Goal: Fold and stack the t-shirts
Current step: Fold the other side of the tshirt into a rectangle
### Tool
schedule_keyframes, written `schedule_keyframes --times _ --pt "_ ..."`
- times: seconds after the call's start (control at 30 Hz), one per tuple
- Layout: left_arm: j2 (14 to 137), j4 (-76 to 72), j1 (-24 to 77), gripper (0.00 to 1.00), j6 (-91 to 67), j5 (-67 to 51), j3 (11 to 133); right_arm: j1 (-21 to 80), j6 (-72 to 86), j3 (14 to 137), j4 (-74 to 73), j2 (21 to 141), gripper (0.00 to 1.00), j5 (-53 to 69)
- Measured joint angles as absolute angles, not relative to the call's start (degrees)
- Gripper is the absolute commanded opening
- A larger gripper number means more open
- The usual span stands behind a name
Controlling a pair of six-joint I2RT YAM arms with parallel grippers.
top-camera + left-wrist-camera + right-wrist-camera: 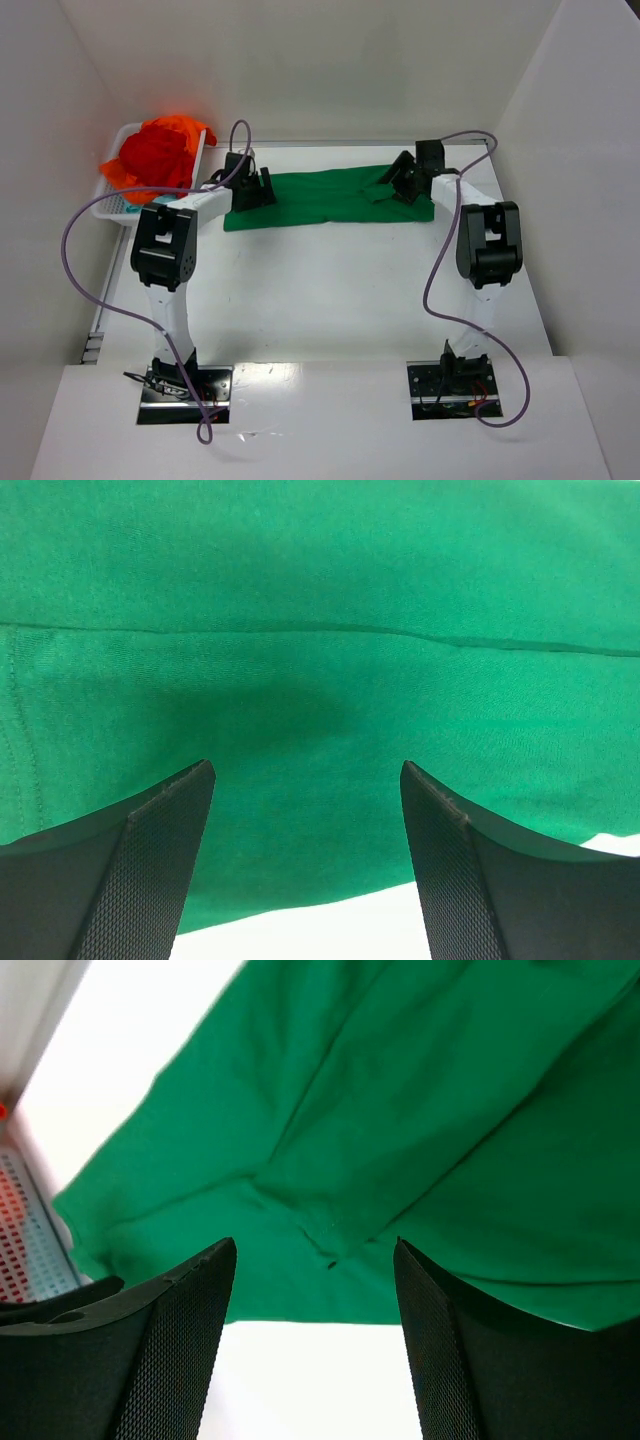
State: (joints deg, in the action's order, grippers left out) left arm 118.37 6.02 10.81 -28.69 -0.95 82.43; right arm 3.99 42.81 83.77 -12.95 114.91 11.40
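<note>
A bright green t-shirt [325, 198] lies flat and folded into a long band across the far middle of the table. My left gripper [258, 190] is open at its left end, jaws wide over the cloth edge [300, 810]. My right gripper [403, 180] is open at its right end, jaws wide over the cloth [320, 1260] near its near edge. Neither holds anything. Red and orange t-shirts [160, 150] are heaped in the white basket [110, 205] at the far left, with a bit of teal cloth [130, 208] under them.
White walls enclose the table on the left, back and right. The basket also shows at the left edge of the right wrist view [30, 1230]. Purple cables [90, 270] loop beside both arms.
</note>
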Motion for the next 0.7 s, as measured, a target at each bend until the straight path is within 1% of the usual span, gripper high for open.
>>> schedule_keyframes --times 0.23,0.33,0.37,0.4,0.5,0.7 --pt "119.1 6.1 10.8 0.82 -28.7 -1.4 82.8 5.4 44.4 83.1 -12.7 117.2 0.7 11.4" --pt "119.9 6.0 10.8 0.82 -28.6 -1.4 83.4 5.4 44.8 83.2 -12.5 118.7 0.69 11.3" --pt "120.1 6.0 10.8 0.82 -28.6 -1.4 83.4 5.4 44.9 83.3 -12.5 119.4 0.66 11.3" --pt "120.2 6.0 10.8 0.82 -28.6 -1.4 83.5 5.4 45.0 83.5 -12.4 119.9 0.66 11.3" --pt "120.6 6.0 10.8 0.82 -28.5 -1.4 84.1 5.4 45.4 85.0 -12.5 121.9 0.63 11.4" --pt "120.9 6.0 10.6 0.82 -28.4 -1.6 84.4 5.4 45.6 90.5 -12.6 125.2 0.63 11.3"
